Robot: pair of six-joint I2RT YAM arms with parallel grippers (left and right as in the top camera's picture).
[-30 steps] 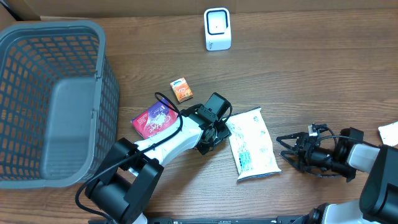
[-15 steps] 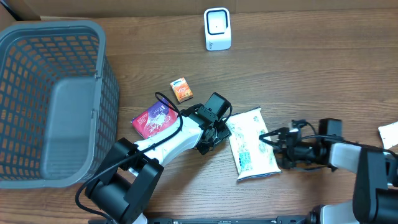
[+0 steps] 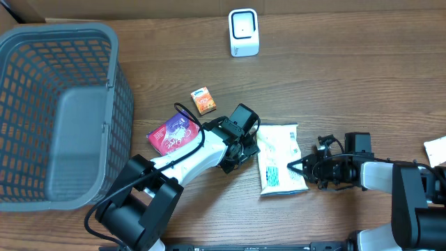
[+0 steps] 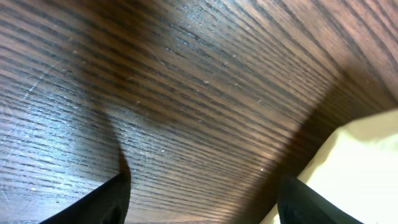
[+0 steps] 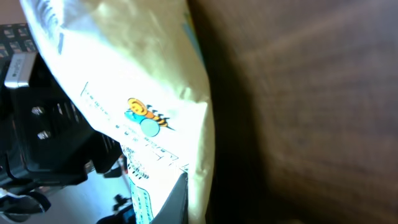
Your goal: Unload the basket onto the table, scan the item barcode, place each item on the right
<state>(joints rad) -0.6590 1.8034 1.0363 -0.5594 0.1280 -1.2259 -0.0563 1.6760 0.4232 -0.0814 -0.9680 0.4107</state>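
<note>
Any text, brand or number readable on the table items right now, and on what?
No text can be read.
On the white pouch: teal print beside a bee picture, too blurred.
On the pink packet: white script, too small.
On the orange box: print too small.
On the scanner: no readable marking.

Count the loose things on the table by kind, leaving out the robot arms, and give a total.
Baskets: 1 (grey basket)
Scanners: 1 (white scanner)
Boxes: 1 (orange box)
Packets: 2 (pink packet, white pouch)
Cut off at the right edge: 1 (white item)
Total: 6
</note>
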